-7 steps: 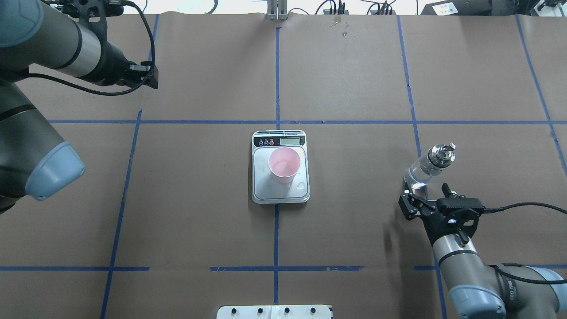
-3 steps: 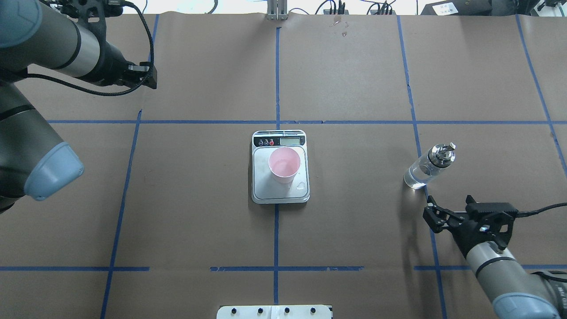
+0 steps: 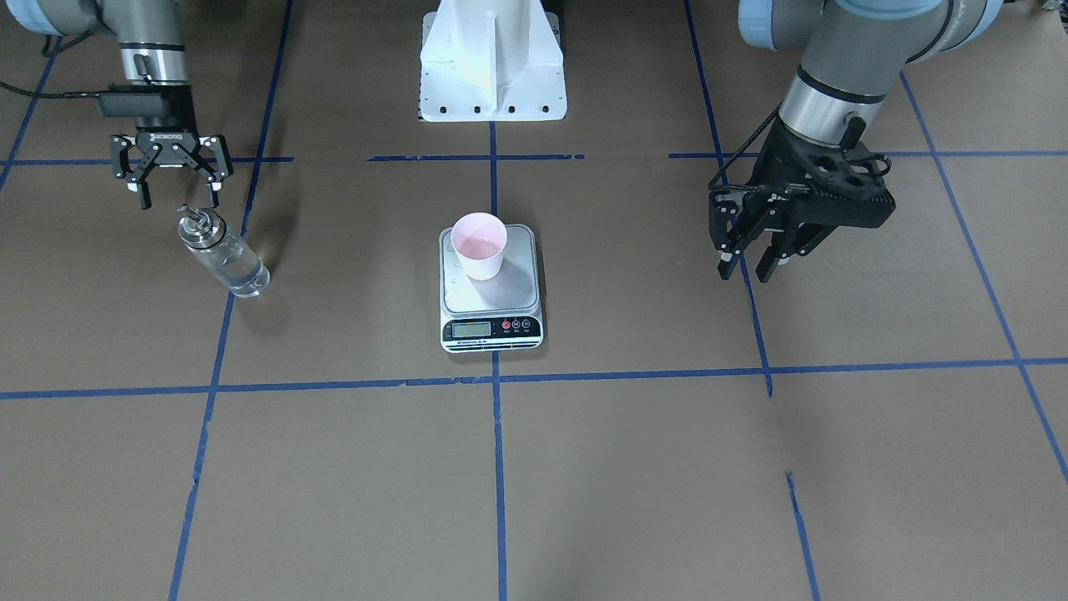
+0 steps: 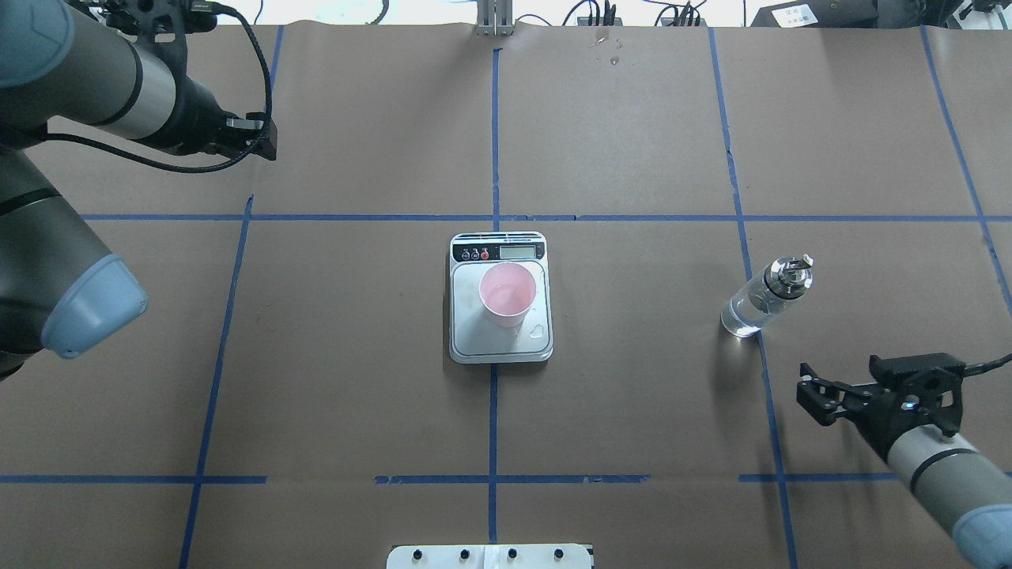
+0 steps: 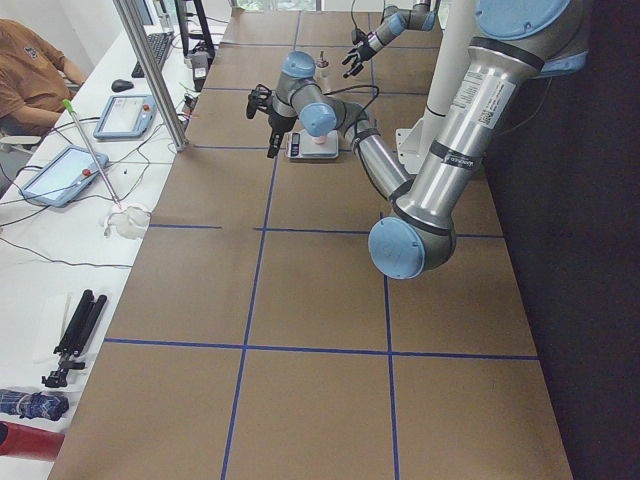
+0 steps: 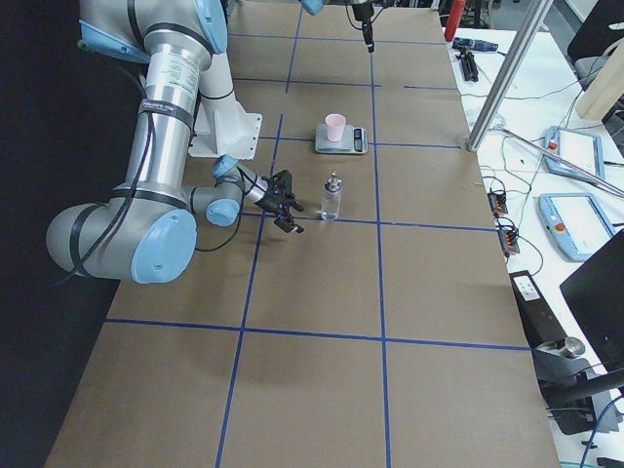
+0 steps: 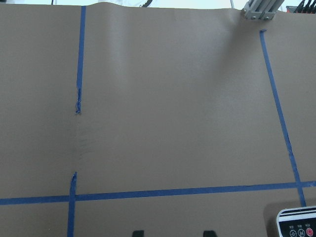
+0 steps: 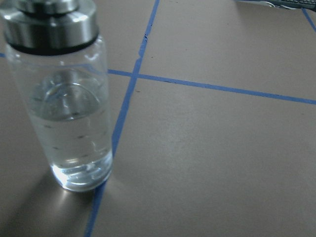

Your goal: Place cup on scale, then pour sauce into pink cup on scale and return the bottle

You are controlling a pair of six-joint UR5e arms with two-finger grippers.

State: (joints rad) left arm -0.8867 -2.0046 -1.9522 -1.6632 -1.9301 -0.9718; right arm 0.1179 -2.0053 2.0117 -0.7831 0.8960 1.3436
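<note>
The left arm (image 4: 95, 87) and right arm (image 4: 941, 482) are smooth grey tubes with pale blue caps at the joints. A bright silver band sits behind the left wrist. A black cable runs along each forearm. The left gripper (image 3: 745, 271) and right gripper (image 3: 178, 200) are black, with skeletal linkage frames and two slim, black-tipped fingers. The base (image 3: 492, 63) is a white pedestal with dark bolts along its foot.

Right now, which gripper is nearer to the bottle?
Right. The right gripper hangs open just on the robot's side of the bottle, not touching it. The left gripper is far off, on the other side of the scale.
</note>
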